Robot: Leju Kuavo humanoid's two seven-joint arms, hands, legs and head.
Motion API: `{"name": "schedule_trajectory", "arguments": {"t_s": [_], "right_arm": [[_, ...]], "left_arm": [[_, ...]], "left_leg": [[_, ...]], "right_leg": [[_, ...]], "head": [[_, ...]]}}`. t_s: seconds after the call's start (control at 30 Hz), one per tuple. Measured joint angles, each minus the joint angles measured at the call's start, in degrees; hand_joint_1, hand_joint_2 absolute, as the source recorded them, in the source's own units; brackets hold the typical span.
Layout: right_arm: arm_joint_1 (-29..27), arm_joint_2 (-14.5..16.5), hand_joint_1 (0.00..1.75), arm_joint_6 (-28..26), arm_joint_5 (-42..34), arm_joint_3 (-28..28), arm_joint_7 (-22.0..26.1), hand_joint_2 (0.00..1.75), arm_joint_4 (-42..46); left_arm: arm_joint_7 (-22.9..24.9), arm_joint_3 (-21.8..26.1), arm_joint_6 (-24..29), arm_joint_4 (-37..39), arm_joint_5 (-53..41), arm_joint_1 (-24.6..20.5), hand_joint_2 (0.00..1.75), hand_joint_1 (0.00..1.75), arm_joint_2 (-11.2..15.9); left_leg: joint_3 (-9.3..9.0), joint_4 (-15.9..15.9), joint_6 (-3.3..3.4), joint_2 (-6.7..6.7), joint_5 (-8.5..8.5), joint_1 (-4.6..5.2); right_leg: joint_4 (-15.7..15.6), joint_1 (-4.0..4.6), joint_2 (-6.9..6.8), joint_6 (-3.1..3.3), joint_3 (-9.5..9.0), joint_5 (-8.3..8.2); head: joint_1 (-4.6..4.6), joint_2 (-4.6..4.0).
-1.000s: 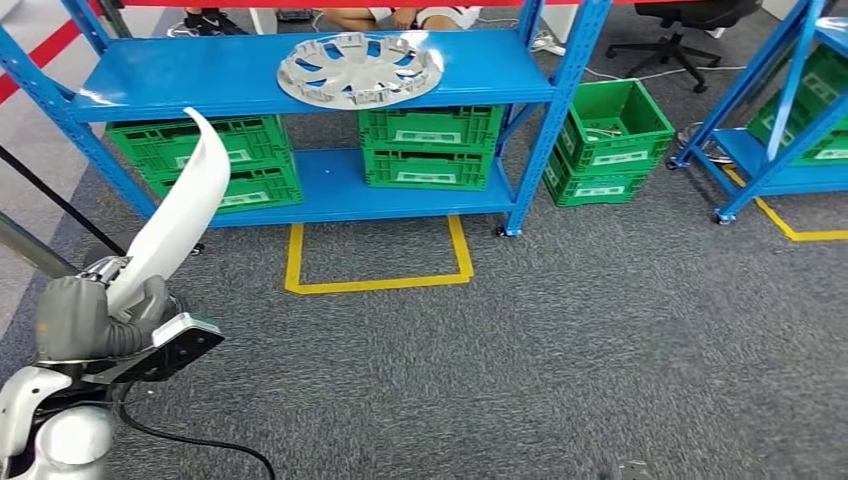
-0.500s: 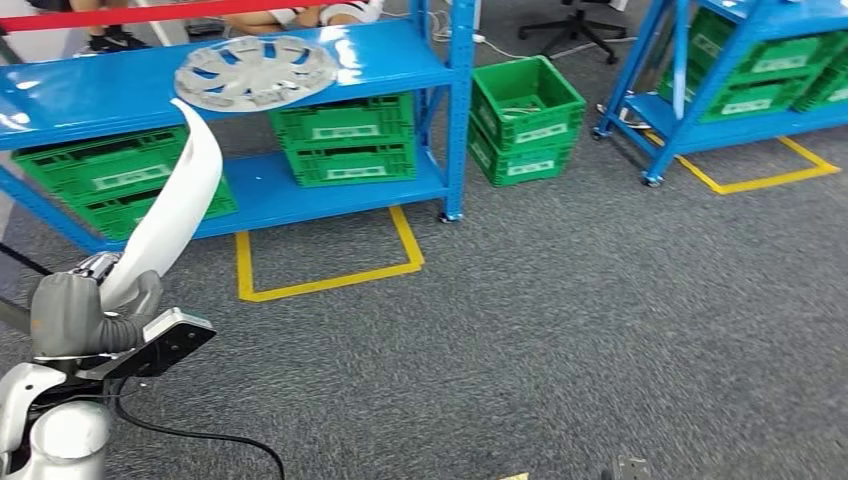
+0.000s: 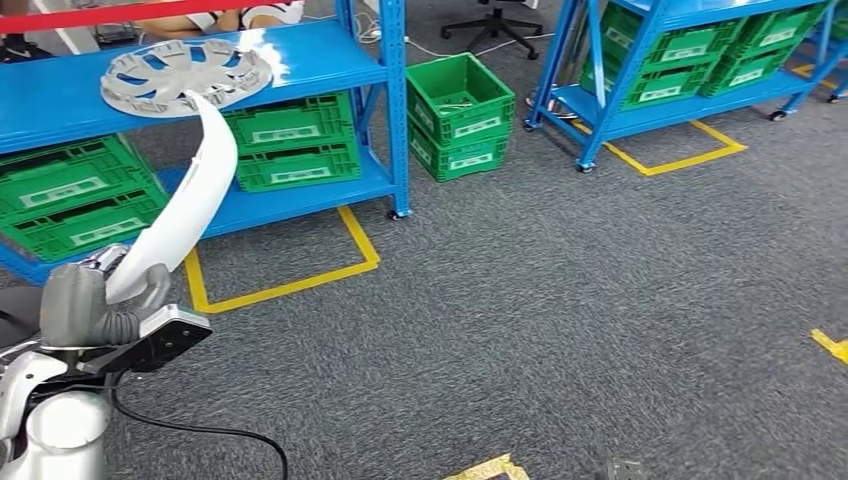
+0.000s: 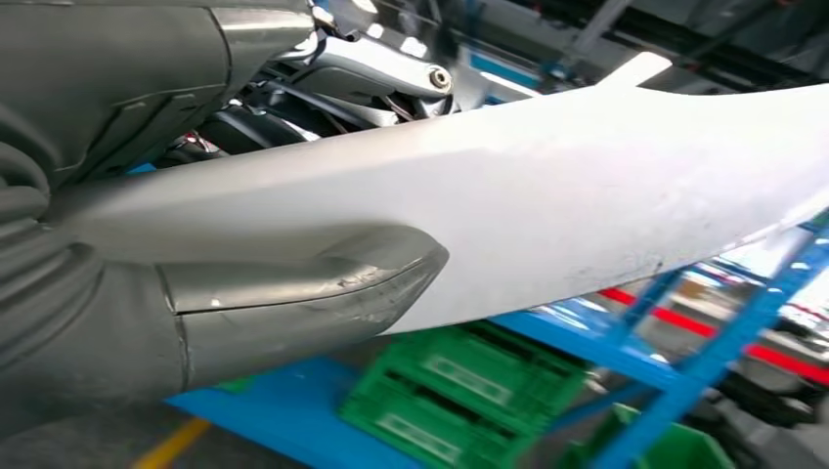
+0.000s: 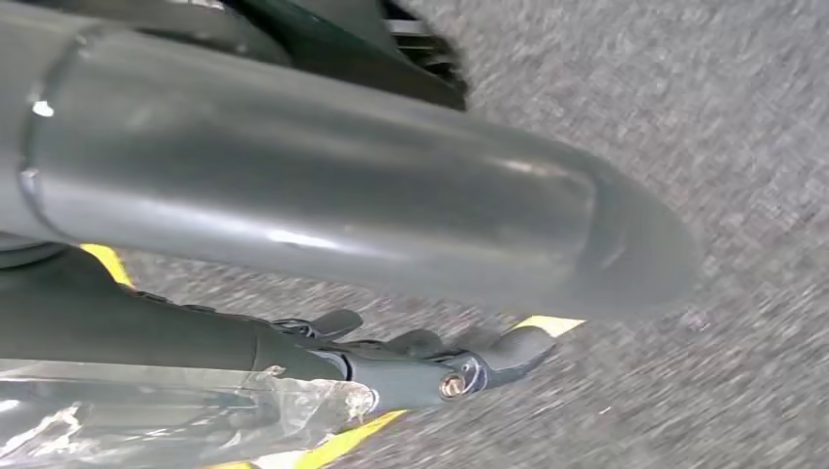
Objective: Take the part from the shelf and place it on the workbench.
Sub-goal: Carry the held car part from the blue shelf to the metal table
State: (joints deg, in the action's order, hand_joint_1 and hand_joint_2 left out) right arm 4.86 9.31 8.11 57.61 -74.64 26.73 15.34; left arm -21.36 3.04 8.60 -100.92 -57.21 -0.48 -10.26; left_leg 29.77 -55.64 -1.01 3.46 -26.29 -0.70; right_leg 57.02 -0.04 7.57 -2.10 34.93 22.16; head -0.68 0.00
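Note:
A long curved white part stands up from my left hand, which grips its lower end at the bottom left of the head view. In the left wrist view the grey thumb presses against the white part, with darker fingers behind it. The blue shelf lies beyond the part at the upper left. My right hand hangs over grey carpet in the right wrist view, fingers stretched out and holding nothing.
A silver wheel cover lies on the blue shelf, with green crates below it. Another green crate stands on the floor beside a second blue rack. Yellow tape marks the grey carpet.
The camera has swung to the right: the shelf and crates have slid left in the picture and more of the second rack has come into view. My left hand still holds the white part.

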Motion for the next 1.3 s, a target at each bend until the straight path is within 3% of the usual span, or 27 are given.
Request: {"name": "schedule_trajectory", "arguments": {"t_s": [0.07, 0.13, 0.17, 0.2, 0.23, 0.3, 0.37, 0.47, 0.53, 0.6, 0.63, 0.67, 0.7, 0.77, 0.83, 0.9, 0.93, 0.97, 1.03, 1.1, 1.17, 1.2, 1.23, 1.3], "right_arm": [[-0.23, 0.1, 0.0, -0.04, -0.61, -0.26, -0.12, 0.0, 0.0], [-0.35, 0.31, 0.0, -0.11, -1.5, -0.62, -0.39, 0.0, 0.0], [-0.34, 0.4, 0.0, -0.16, -1.87, -0.78, -0.55, 0.0, 0.0], [-0.4, 0.48, 0.0, -0.22, -2.27, -0.96, -0.71, 0.0, 0.0], [-0.46, 0.52, 0.0, -0.31, -2.68, -1.18, -0.85, 0.0, 0.0], [-0.45, 0.61, 0.0, -0.52, -3.54, -1.71, -1.05, 0.0, 0.03], [-0.28, 0.72, 0.0, -0.69, -4.3, -2.31, -1.14, 0.0, 0.1], [-0.43, 0.82, 0.0, -0.95, -5.16, -3.22, -1.51, 0.0, 0.18], [-0.58, 0.99, 0.0, -1.16, -5.51, -3.69, -1.74, 0.0, 0.27], [-0.55, 1.2, 0.0, -1.3, -5.64, -3.94, -1.84, 0.0, 0.38], [-0.53, 1.26, 0.0, -1.33, -5.66, -4.03, -1.86, 0.0, 0.43], [-0.55, 1.32, 0.0, -1.33, -5.67, -4.14, -1.88, 0.0, 0.46], [-0.61, 1.37, 0.0, -1.33, -5.67, -4.23, -1.9, 0.0, 0.5], [-0.76, 1.45, 0.0, -1.4, -5.76, -4.4, -1.92, 0.0, 0.55], [-0.73, 1.55, 0.0, -1.65, -6.12, -4.6, -1.96, 0.0, 0.61], [-0.68, 1.68, 0.0, -1.96, -6.6, -4.89, -2.02, 0.0, 0.77], [-0.78, 1.75, 0.0, -2.1, -6.79, -5.05, -2.04, 0.0, 0.87], [-0.98, 1.84, 0.0, -2.23, -6.92, -5.18, -2.04, 0.0, 0.97], [-1.16, 2.13, 0.0, -2.51, -7.06, -5.37, -2.05, 0.0, 1.09], [-0.96, 2.39, 0.0, -2.66, -7.1, -5.39, -2.05, 0.0, 1.11], [-0.81, 2.55, 0.0, -2.73, -7.1, -5.38, -2.05, 0.0, 1.11], [-0.83, 2.61, 0.0, -2.79, -7.1, -5.38, -2.06, 0.0, 1.12], [-0.87, 2.67, 0.0, -2.86, -7.11, -5.39, -2.07, 0.0, 1.13], [-0.9, 2.79, 0.0, -3.03, -7.15, -5.4, -2.06, 0.0, 1.18]], "left_arm": [[-0.5, -0.63, -0.56, 0.9, 0.7, -0.74, 1.75, 1.75, -0.1], [-0.97, -1.45, -1.03, 2.39, 0.93, -1.72, 1.75, 1.75, -0.18], [-1.03, -1.81, -1.03, 3.03, 0.69, -2.04, 1.75, 1.75, -0.18], [-1.03, -2.31, -1.02, 3.65, 0.43, -2.44, 1.75, 1.75, -0.21], [-1.03, -2.86, -1.0, 4.22, 0.29, -2.9, 1.75, 1.75, -0.26], [-1.02, -4.02, -1.05, 5.13, 0.15, -3.94, 1.75, 1.75, -0.44], [-0.98, -5.37, -1.28, 5.98, -0.03, -5.06, 1.75, 1.75, -0.56], [-0.91, -7.75, -1.3, 7.69, 0.0, -6.44, 1.75, 1.75, -0.7], [-0.94, -8.9, -1.06, 8.51, 0.45, -6.98, 1.75, 1.75, -0.83], [-0.99, -9.51, -0.93, 9.17, 0.78, -7.24, 1.75, 1.75, -0.86], [-1.0, -9.63, -0.91, 9.53, 0.85, -7.27, 1.75, 1.75, -0.85], [-1.0, -9.68, -0.91, 9.88, 0.86, -7.26, 1.75, 1.75, -0.83], [-1.0, -9.72, -0.91, 10.2, 0.87, -7.27, 1.75, 1.75, -0.82], [-1.0, -9.89, -0.89, 10.65, 0.92, -7.38, 1.75, 1.75, -0.83], [-1.04, -10.25, -0.92, 10.88, 1.38, -7.64, 1.75, 1.75, -0.83], [-1.12, -10.68, -1.15, 11.11, 2.2, -7.97, 1.75, 1.75, -0.92], [-1.21, -10.89, -1.33, 11.26, 2.65, -8.15, 1.75, 1.75, -1.0], [-1.32, -11.07, -1.55, 11.45, 3.12, -8.38, 1.75, 1.75, -1.09], [-1.68, -11.39, -1.94, 11.81, 4.09, -8.93, 1.75, 1.75, -1.27], [-1.98, -11.54, -2.17, 12.13, 4.78, -9.31, 1.75, 1.75, -1.38], [-2.17, -11.54, -2.35, 12.53, 5.26, -9.42, 1.75, 1.75, -1.4], [-2.29, -11.54, -2.55, 12.76, 5.56, -9.5, 1.75, 1.75, -1.4], [-2.48, -11.54, -2.78, 13.01, 5.97, -9.66, 1.75, 1.75, -1.41], [-3.11, -11.54, -3.18, 13.49, 7.12, -10.35, 1.75, 1.75, -1.42]], "left_leg": [[0.36, 0.18, 0.85, -1.87, 0.49, 0.0], [0.9, 0.35, 1.64, -4.45, 1.06, -0.01], [1.1, 0.33, 1.65, -5.3, 1.18, 0.04], [1.23, 0.31, 1.6, -6.07, 1.28, 0.06], [1.29, 0.29, 1.54, -6.78, 1.35, 0.07], [1.3, 0.2, 1.23, -8.0, 1.37, 0.24], [1.37, 0.0, 0.69, -8.99, 1.42, 0.61], [1.51, -0.19, -0.14, -10.22, 1.4, 0.67], [2.47, -2.59, -0.71, -8.26, -0.62, 0.43], [5.51, -9.69, -0.97, -5.15, -4.66, 0.3], [7.31, -13.7, -0.96, -4.35, -6.37, 0.31], [8.57, -16.44, -0.9, -3.97, -7.14, 0.32], [8.89, -17.12, -0.78, -3.78, -6.75, 0.32], [6.5, -12.2, -0.49, -3.11, -3.18, 0.27], [2.94, -4.61, -0.34, -0.79, -0.13, -0.03], [1.68, -1.32, -0.22, 0.72, 0.29, -0.17], [1.7, -1.01, -0.05, 0.37, 0.22, -0.14], [1.83, -1.08, 0.28, -0.18, 0.36, -0.11], [1.85, -0.82, 1.02, -1.47, 0.65, -0.19], [1.86, -0.74, 1.45, -3.01, 0.75, -0.1], [1.86, -0.77, 1.59, -4.76, 0.7, 0.07], [1.85, -0.79, 1.61, -5.57, 0.65, 0.12], [1.82, -0.8, 1.59, -6.32, 0.6, 0.14], [1.66, -0.83, 1.36, -7.57, 0.42, 0.21]], "right_leg": [[5.08, -0.05, -3.18, -0.83, 2.68, 3.22], [14.16, -0.18, -6.9, -1.69, 6.81, 8.18], [16.69, -0.28, -7.2, -1.86, 7.64, 9.14], [16.63, -0.35, -7.35, -1.95, 7.15, 8.83], [14.21, -0.4, -7.67, -1.98, 5.42, 7.57], [5.96, -0.28, -9.73, -1.87, 0.32, 4.57], [1.06, -0.09, -11.13, -1.12, -2.45, 3.22], [0.68, -0.01, -9.58, 0.3, -2.07, 2.76], [0.56, -0.19, -8.27, 1.08, -1.76, 2.33], [0.51, -0.29, -6.87, 1.59, -1.38, 1.99], [0.52, -0.27, -6.11, 1.75, -1.16, 1.86], [0.54, -0.23, -5.3, 1.84, -0.98, 1.73], [0.56, -0.21, -4.46, 1.84, -0.85, 1.62], [0.65, -0.23, -2.79, 1.64, -0.73, 1.4], [0.96, -0.17, -1.36, 1.22, -0.35, 1.22], [1.17, -0.2, -0.24, 0.53, 0.47, 0.89], [1.13, -0.3, 0.31, 0.13, 0.87, 0.68], [1.08, -0.42, 0.35, -0.22, 1.25, 0.54], [2.8, -0.26, -2.16, -0.75, 2.45, 1.53], [9.25, -0.09, -5.89, -1.15, 5.5, 4.93], [16.66, -0.22, -7.17, -1.44, 8.86, 8.0], [17.98, -0.26, -7.3, -1.48, 9.34, 8.14], [16.96, -0.29, -7.46, -1.47, 8.65, 7.25], [9.25, -0.21, -9.16, -1.37, 4.29, 3.95]], "head": [[-0.53, 0.0], [-1.02, 0.0], [-1.03, 0.0], [-1.03, 0.0], [-1.03, 0.0], [-1.09, 0.0], [-1.06, 0.0], [-0.99, 0.0], [-0.92, 0.0], [-0.81, 0.0], [-0.78, 0.0], [-0.77, 0.0], [-0.78, 0.0], [-0.78, 0.0], [-0.78, 0.0], [-0.8, 0.0], [-0.84, 0.0], [-0.81, 0.0], [-1.19, 0.0], [-1.69, 0.0], [-1.82, 0.0], [-1.83, 0.0], [-1.84, 0.0], [-1.85, 0.0]]}}
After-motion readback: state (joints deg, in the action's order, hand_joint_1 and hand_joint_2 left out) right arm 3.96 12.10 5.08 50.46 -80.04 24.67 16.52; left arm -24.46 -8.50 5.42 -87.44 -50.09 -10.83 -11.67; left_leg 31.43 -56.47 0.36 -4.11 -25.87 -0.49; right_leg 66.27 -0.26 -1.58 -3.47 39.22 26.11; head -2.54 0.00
